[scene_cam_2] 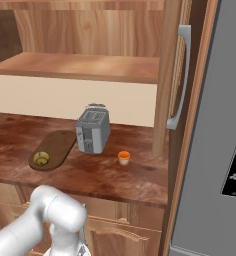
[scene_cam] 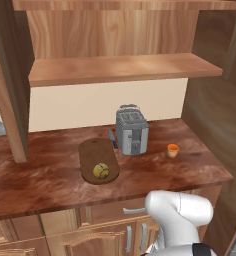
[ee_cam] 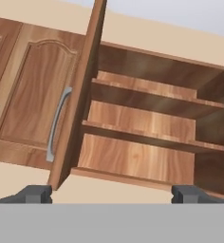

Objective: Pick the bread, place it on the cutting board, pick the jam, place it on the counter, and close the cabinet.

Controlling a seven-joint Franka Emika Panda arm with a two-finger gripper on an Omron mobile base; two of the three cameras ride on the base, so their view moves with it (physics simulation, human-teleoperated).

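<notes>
The olive-yellow bread (scene_cam: 101, 171) (scene_cam_2: 41, 158) lies on the near end of the dark oval cutting board (scene_cam: 96, 150) (scene_cam_2: 57, 145). The small orange jam (scene_cam: 173, 150) (scene_cam_2: 123, 157) stands on the reddish-brown counter (scene_cam: 50, 180) (scene_cam_2: 115, 177), right of the toaster. The upper cabinet (ee_cam: 142, 123) is open, its shelves bare. Its left door (ee_cam: 83, 90) stands edge-on in the hand view, and its right door (scene_cam_2: 171, 75) with a grey bar handle (scene_cam_2: 180, 75) stands open too. My gripper (ee_cam: 113, 194) is open, holds nothing, and points up at the cabinet from below.
A grey toaster (scene_cam: 131, 131) (scene_cam_2: 92, 131) stands right of the board with a knife (scene_cam: 112, 139) beside it. A grey fridge (scene_cam_2: 225, 125) fills the right side. A closed neighbouring cabinet door (ee_cam: 33, 95) sits left of the open one. Low drawers and doors (scene_cam: 90, 235) run under the counter.
</notes>
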